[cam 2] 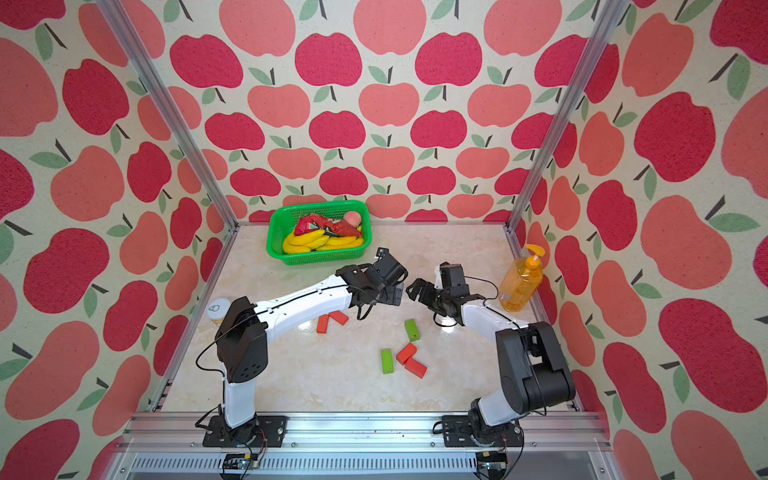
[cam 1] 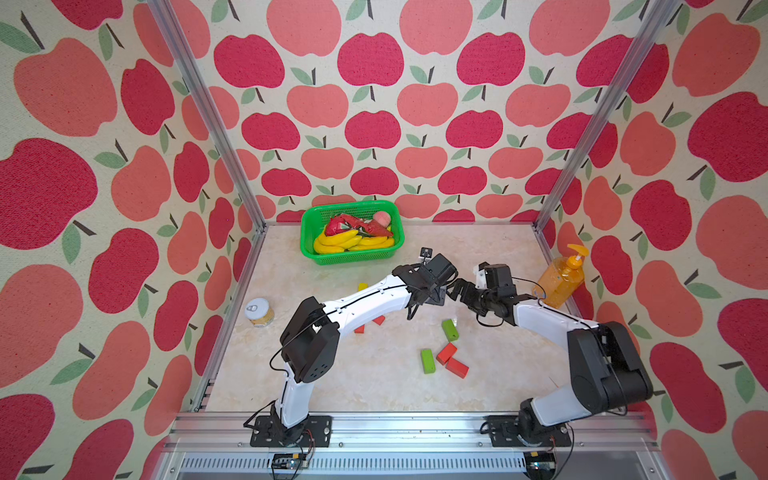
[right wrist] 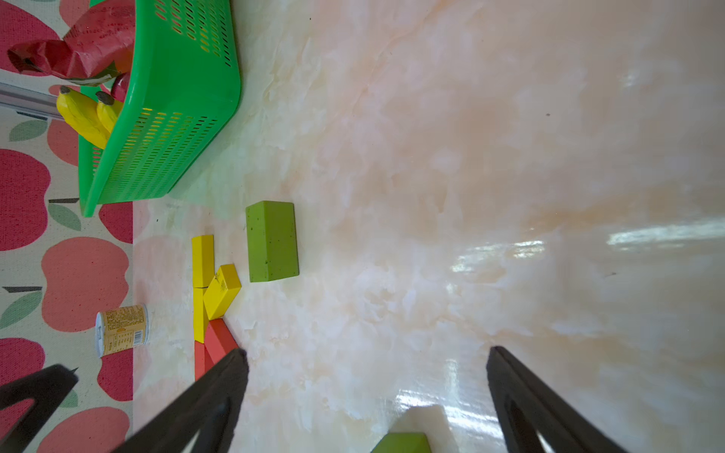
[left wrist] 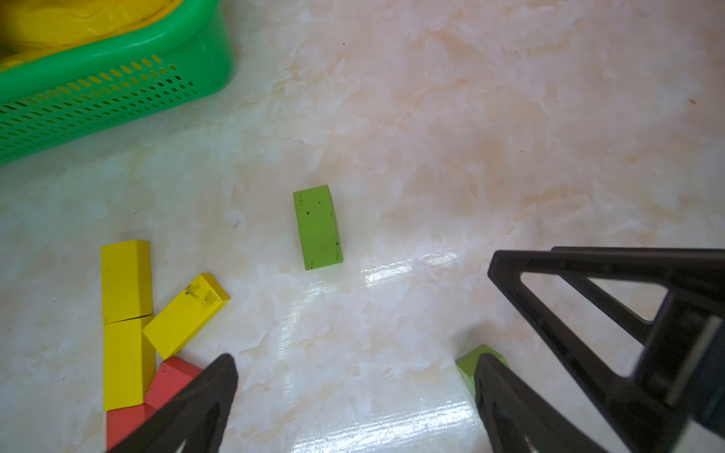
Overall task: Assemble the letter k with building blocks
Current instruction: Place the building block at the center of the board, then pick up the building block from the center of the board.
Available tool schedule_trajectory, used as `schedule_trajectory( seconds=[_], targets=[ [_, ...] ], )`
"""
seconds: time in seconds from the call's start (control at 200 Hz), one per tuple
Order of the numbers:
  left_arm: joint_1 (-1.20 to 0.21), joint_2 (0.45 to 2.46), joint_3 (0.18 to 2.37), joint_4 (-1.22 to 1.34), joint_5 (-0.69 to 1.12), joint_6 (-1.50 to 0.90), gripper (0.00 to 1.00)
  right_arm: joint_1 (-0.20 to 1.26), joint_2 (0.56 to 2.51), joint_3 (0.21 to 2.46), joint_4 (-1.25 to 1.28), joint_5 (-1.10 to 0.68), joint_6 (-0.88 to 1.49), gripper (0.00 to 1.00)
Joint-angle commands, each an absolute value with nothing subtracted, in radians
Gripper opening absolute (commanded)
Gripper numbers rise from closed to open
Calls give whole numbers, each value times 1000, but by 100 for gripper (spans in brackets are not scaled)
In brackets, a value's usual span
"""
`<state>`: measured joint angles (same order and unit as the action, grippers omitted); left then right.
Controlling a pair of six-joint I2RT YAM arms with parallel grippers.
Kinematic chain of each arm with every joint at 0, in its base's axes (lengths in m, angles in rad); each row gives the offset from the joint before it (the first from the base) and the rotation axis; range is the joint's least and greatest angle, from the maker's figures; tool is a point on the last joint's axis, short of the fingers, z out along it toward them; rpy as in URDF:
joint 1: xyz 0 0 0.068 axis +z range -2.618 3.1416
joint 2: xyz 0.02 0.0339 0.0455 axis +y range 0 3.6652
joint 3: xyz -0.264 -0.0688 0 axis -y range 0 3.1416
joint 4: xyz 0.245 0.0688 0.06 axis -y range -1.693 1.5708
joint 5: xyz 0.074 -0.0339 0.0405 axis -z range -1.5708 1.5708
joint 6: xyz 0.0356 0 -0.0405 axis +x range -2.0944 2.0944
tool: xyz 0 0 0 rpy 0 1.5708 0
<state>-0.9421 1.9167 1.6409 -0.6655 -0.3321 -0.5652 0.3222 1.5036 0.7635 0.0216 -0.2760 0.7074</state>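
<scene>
Painted-wood look on the green block (left wrist: 317, 227): matte, scuffed, square edges. Judged stiff, light and not fragile. The glossy table (left wrist: 470, 117) is the slippery part, so a nudge will likely skate the block. Best hold is across the two long side faces at mid-length, jaws square to the long axis.

Location: it lies flat on the table, just robot-side of the green basket (left wrist: 117, 90), off the basket's right-hand corner, touching nothing. It shows in neither top view and is presumably under the arms.

Orientation: the long axis runs roughly parallel to the yellow stem (left wrist: 125, 327), slightly skewed, with one short end toward the basket. The stem is two blocks end to end running away from the basket, and a red block (left wrist: 125, 423) continues it. A diagonal yellow block (left wrist: 186, 315) and a diagonal red block (left wrist: 172, 380) branch off. The green block lines up with neither diagonal, so it probably needs a turn to extend an arm.

Left gripper (left wrist: 355, 366): jaws wide apart and empty, tips on the block's far side from the basket, not touching it. Right gripper (right wrist: 367, 353): jaws wide apart and empty, pointing at the same block.

Two spare green blocks (cam 1: 427, 360) and two spare red blocks (cam 1: 457, 368) sit well further from the basket.
</scene>
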Motion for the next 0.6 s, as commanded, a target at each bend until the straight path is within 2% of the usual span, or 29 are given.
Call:
schedule_trajectory(
  seconds=[0.0,0.1,0.155,0.185,0.235,0.325,0.455,0.595],
  targets=[
    [-938,1865,1555,-576,-335,-517,98,319,1467,761,9,-260,687,99],
    [-979,1800,1463,-552,-385,-532,99,319,1453,742,29,-241,688,99],
    [-995,1771,1442,-610,-417,-618,86,319,1454,744,28,-245,688,99],
    [-998,1756,1436,-648,-417,-669,84,319,1455,747,25,-248,689,99],
    [-1009,1736,1423,-703,-411,-743,84,319,1456,749,17,-242,685,99],
    [-1055,1698,1388,-750,-376,-842,92,318,1459,745,14,-217,684,99],
    [-1134,1673,1341,-797,-363,-1058,91,313,1475,749,18,-232,690,99],
    [-1200,1688,1286,-779,-292,-1187,93,300,1510,763,14,-270,707,99]
  ],
)
